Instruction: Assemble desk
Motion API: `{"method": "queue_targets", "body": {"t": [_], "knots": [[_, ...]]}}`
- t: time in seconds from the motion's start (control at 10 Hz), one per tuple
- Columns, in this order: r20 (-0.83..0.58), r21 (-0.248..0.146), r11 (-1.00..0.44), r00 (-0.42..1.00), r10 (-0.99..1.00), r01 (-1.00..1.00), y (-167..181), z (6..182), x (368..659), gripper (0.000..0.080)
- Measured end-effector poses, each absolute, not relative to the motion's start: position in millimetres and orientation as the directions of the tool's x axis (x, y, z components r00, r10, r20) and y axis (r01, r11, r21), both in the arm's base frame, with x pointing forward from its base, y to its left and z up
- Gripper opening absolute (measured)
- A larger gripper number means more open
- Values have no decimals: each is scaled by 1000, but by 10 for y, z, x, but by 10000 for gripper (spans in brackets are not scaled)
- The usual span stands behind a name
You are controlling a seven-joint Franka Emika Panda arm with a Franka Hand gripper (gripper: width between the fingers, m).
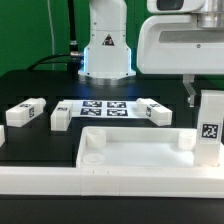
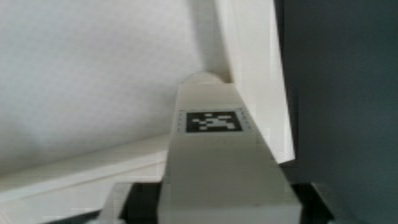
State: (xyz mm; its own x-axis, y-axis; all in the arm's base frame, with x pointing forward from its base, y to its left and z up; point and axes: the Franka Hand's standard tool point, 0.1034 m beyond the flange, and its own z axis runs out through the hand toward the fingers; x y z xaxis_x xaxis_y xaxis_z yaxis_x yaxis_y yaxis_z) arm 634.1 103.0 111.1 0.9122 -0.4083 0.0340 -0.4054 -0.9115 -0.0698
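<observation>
White leg (image 1: pixel 209 125): clamped upright in our gripper (image 2: pixel 217 203).
Tabletop (image 1: pixel 130 152): its corner lies just beyond the leg's tip.
Risk: we judge a tilted leg could catch the rim (image 1: pixel 140 131), missing the socket (image 1: pixel 185 141).

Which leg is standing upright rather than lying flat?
The leg at the exterior view's right, held upright in the gripper at the tabletop's corner; the other three lie flat on the table.

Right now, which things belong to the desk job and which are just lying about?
Job: tabletop; leg held in the end effector; three loose legs.
Lying about: marker board; border bar.
</observation>
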Motion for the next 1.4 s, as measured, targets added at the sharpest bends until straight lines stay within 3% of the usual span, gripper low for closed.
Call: {"method": "queue_targets", "body": {"t": [0.4,0.6,0.7,0.8,0.9,1.0,1.4], "knots": [[11,-78,-756,758,-652,-650,1041,1111,6339,290],[5,-80,-731,733,-680,-677,1043,1108,6338,290],[8,-79,-760,762,-647,-645,1043,1107,6337,389],[10,-79,-777,779,-627,-624,1044,1106,6335,561],[10,-75,-794,796,-605,-603,1056,1102,6325,561],[23,-68,-862,863,-505,-503,1068,1101,6323,634],[53,-35,-999,998,-32,-30,1136,1088,6311,648]]}}
